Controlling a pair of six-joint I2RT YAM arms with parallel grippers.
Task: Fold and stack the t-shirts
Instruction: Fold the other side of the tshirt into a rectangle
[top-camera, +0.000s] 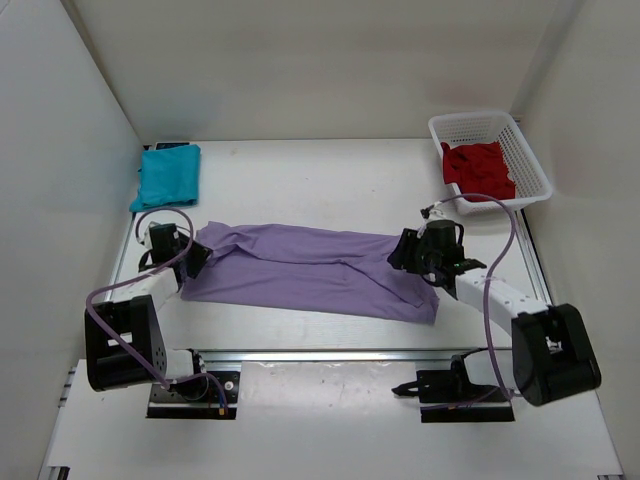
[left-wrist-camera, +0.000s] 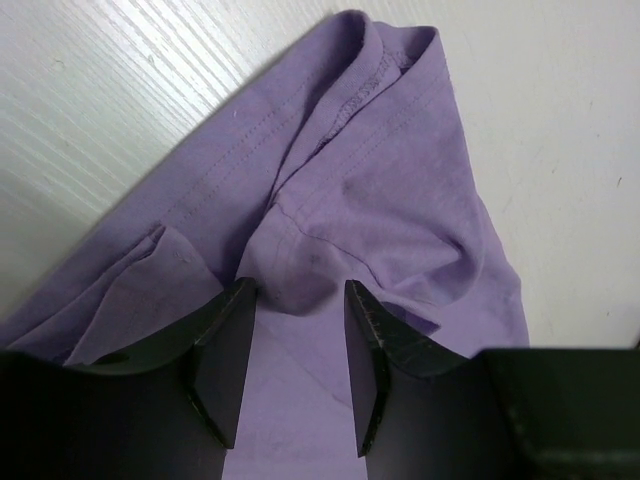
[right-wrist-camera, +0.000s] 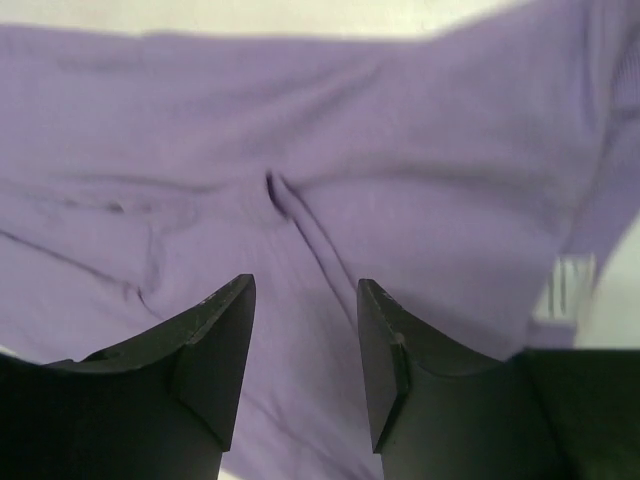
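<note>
Grippers (two): left gripper (left-wrist-camera: 298, 290) over the lavender t-shirt's (top-camera: 310, 268) left end, right gripper (right-wrist-camera: 305, 285) over its right end; both have jaws apart and grip nothing.
Lavender t-shirt (one): long creased band lying across mid-table (top-camera: 300, 180).
Teal t-shirt (top-camera: 168, 175) (one): folded, far left corner.
Dark red t-shirt (top-camera: 478, 168) (one): bunched inside the one white basket (top-camera: 470, 118), far right.

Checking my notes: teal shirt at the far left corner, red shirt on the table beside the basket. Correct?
No: the top external view shows the red shirt inside the white basket, not beside it. The teal shirt is at the far left corner.
</note>
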